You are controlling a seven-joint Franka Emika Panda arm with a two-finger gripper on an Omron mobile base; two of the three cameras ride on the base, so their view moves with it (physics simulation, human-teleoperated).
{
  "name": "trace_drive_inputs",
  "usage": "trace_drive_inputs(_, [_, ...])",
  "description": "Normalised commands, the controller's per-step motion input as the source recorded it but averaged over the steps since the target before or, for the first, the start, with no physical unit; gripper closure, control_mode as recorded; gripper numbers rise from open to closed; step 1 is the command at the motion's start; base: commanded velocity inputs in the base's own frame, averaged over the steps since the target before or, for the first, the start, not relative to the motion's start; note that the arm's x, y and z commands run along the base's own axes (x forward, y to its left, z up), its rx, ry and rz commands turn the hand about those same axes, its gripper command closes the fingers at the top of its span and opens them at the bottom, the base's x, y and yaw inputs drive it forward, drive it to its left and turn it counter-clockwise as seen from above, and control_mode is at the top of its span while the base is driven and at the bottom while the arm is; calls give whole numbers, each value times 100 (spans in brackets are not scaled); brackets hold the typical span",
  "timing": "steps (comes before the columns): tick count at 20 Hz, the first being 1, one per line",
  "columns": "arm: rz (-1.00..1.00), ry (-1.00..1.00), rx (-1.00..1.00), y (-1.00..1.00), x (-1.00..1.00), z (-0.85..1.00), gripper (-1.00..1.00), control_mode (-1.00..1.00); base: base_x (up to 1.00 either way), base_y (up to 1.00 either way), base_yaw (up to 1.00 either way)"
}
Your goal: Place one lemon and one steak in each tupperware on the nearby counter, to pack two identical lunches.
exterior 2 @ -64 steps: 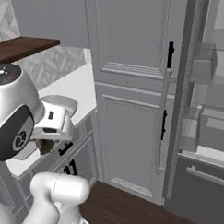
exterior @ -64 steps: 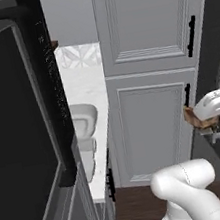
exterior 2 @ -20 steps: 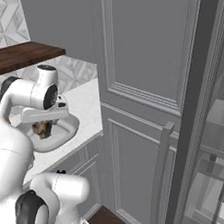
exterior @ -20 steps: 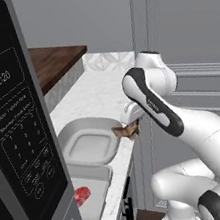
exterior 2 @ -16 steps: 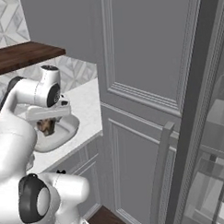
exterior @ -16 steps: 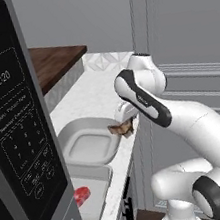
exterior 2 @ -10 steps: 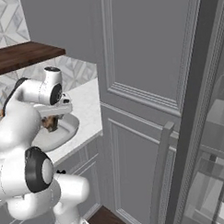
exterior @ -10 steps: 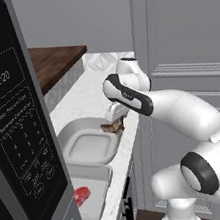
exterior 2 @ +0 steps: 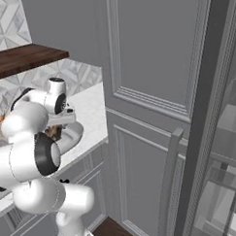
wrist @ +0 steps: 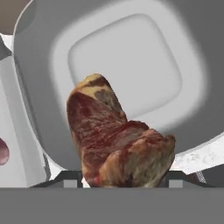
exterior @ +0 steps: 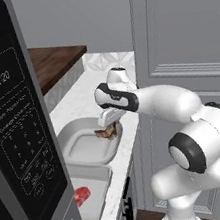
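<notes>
My gripper [exterior: 107, 130] is shut on the darker brownish-red steak [exterior: 105, 133] with a pale fat edge, holding it just above the deeper rounded-square tupperware [exterior: 77, 156] on the white counter [exterior: 85, 97]. In the hand view that steak [wrist: 116, 141] hangs between the jaws over the tub's bare floor [wrist: 131, 61]. The bright red steak [exterior: 81, 195] lies in the shallow flat tupperware [exterior: 97, 205] nearer the base, and shows as a red edge [wrist: 2, 151] in the hand view. From the right, the gripper [exterior 2: 55, 132] sits over the tub's rim [exterior 2: 74, 133]. No lemons are in view.
A black microwave [exterior: 13, 128] fills the left foreground, close to the flat tray. A dark brown wooden shelf hangs above the counter. Tall grey cabinet doors [exterior: 185, 33] stand to the right of the arm, and an open door edge [exterior 2: 207, 116] shows at the right.
The arm has swung left along the counter with the brown steak, from beside the tub's right rim to over its inside. The grip has stayed shut.
</notes>
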Motion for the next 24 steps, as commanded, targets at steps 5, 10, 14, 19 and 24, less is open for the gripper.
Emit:
trace_drive_inputs(5, [0,0,-2,27,46,-33,100,-100,0,0,0])
trace_drive_inputs(10, [0,-1,-3,30,45,-7,100,-100,0,0,0])
trace_drive_inputs(14, [0,-3,-1,23,42,-9,100,-100,0,0,0])
trace_drive_inputs(19, [0,-1,0,5,8,-55,100,-100,0,0,0])
trace_drive_inputs(24, [0,0,0,2,0,-14,100,-100,0,0,0])
